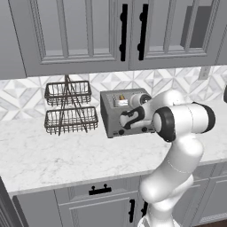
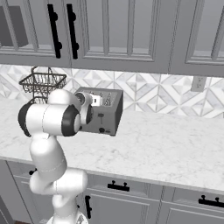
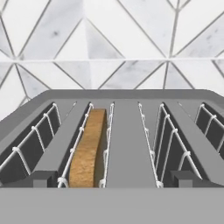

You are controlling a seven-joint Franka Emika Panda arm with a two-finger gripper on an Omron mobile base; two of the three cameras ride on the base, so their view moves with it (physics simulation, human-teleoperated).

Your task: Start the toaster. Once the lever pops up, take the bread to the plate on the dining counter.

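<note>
Hovering with claw [image 1: 133,116] spread wide and empty at the toaster [image 1: 119,113] on the counter [image 1: 53,155], bread [image 3: 89,148] standing in the second slot from left; probably next: reach in and grip it.

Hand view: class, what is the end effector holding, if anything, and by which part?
Nothing is held. The bread stands edge-up in a slot of the toaster, untouched, and the end effector is open.

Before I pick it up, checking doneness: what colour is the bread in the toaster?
Golden-tan bread, darker brown along its crust; the hand view shows it best.
</note>
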